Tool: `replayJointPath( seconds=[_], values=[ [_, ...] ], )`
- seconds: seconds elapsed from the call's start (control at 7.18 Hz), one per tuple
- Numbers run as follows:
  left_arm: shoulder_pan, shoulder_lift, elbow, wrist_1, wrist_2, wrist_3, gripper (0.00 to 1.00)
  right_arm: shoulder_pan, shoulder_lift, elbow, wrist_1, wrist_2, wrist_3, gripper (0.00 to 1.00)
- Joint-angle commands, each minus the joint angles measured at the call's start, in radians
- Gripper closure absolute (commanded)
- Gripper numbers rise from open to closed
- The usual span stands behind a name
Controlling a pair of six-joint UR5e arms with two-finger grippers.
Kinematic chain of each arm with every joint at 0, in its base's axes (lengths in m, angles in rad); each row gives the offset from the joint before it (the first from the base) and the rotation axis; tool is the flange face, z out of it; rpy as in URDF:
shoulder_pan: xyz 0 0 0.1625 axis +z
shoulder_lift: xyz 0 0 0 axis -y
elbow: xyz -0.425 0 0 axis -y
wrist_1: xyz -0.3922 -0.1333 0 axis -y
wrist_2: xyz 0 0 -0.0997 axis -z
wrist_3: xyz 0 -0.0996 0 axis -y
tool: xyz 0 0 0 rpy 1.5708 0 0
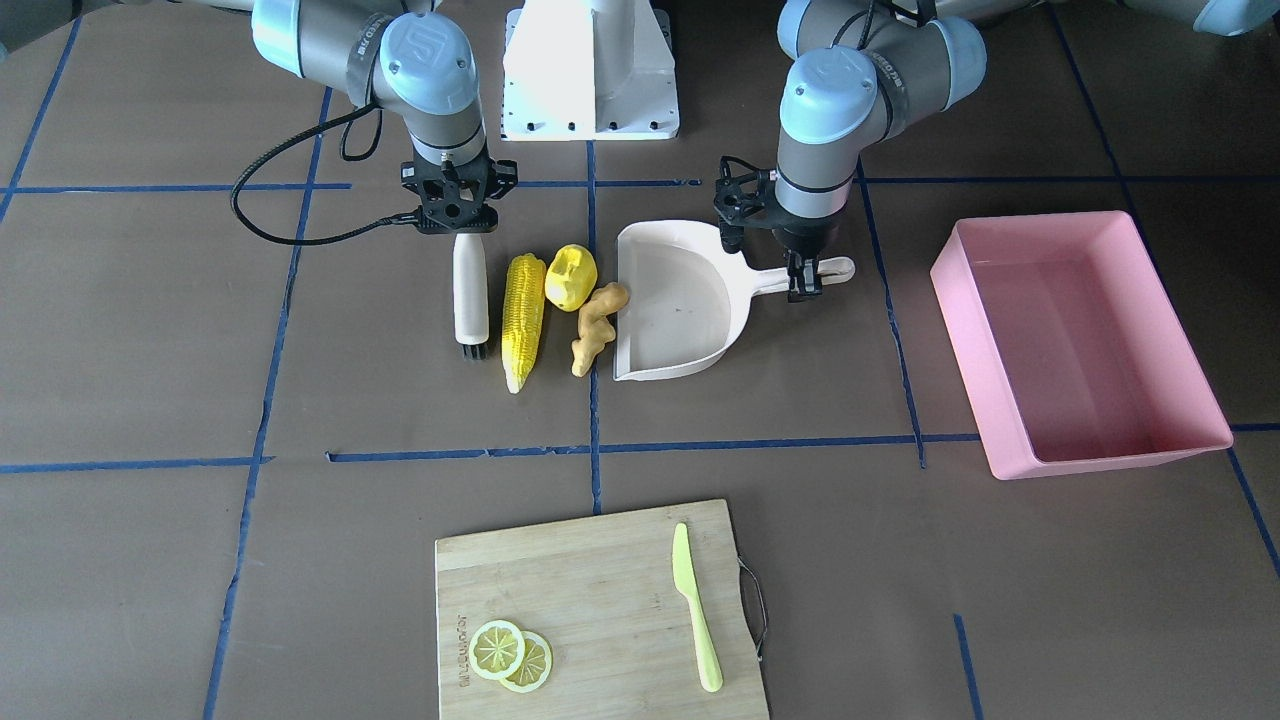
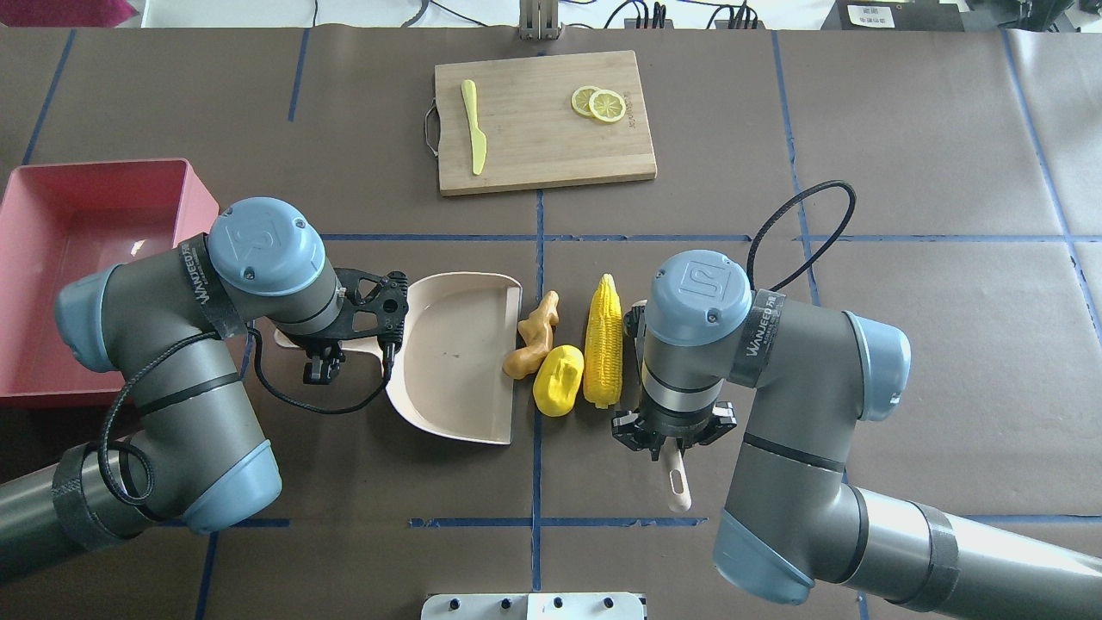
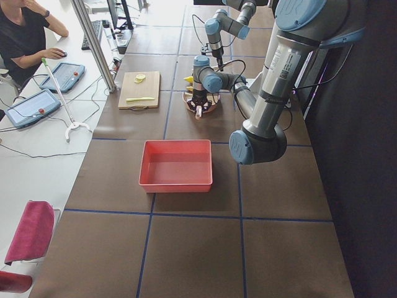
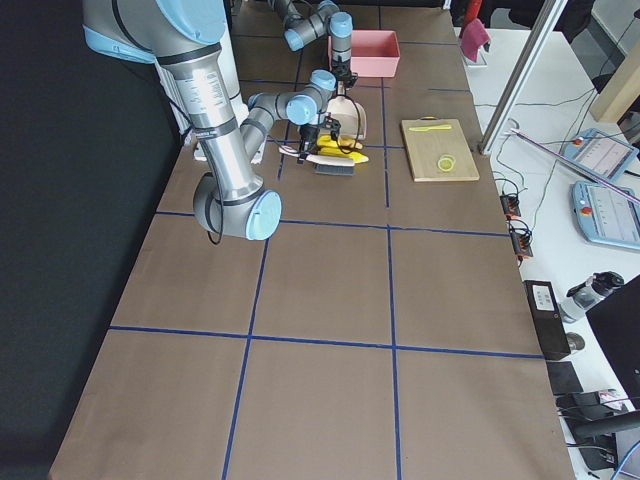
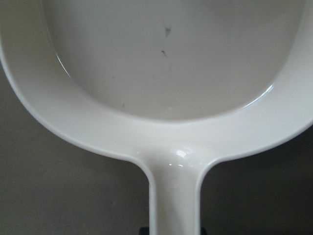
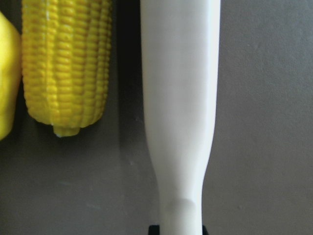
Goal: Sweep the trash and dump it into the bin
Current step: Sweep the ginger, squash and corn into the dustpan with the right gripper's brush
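The trash lies in a row on the table: a long yellow corn cob [image 1: 524, 320], a rounded yellow potato lump [image 1: 571, 277] and a tan ginger root [image 1: 594, 325]. The ginger touches the open edge of the cream dustpan [image 1: 680, 300]. My left gripper [image 1: 803, 283] is shut on the dustpan's handle [image 5: 173, 196]. My right gripper [image 1: 462, 225] is shut on a white brush [image 1: 470, 295], which lies beside the corn [image 6: 66, 63] on the side away from the dustpan. The pink bin [image 1: 1080, 340] stands empty beyond the dustpan's handle, also seen overhead [image 2: 86, 215].
A wooden cutting board [image 1: 600, 590] lies on the operators' side, with a light green knife [image 1: 695, 610] and lemon slices [image 1: 510, 655] on it. The robot's white base [image 1: 590, 70] stands behind the trash. A person [image 3: 25, 37] sits beside the table.
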Motion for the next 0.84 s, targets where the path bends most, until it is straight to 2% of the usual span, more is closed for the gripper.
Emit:
replayJointPath(
  seconds=[0.0, 0.14, 0.7],
  values=[
    [-0.001, -0.020, -0.004, 0.048, 0.024, -0.004, 1.00, -0.003, 0.018, -0.006, -0.002, -0.001, 0.000, 1.00],
    [-0.001, -0.020, -0.002, 0.048, 0.062, -0.004, 1.00, -0.003, 0.020, -0.006, 0.000, -0.001, 0.000, 1.00],
    [0.006, -0.022, -0.001, 0.058, 0.070, -0.006, 1.00, -0.016, 0.034, -0.012, 0.000, -0.007, 0.006, 1.00]
  ],
)
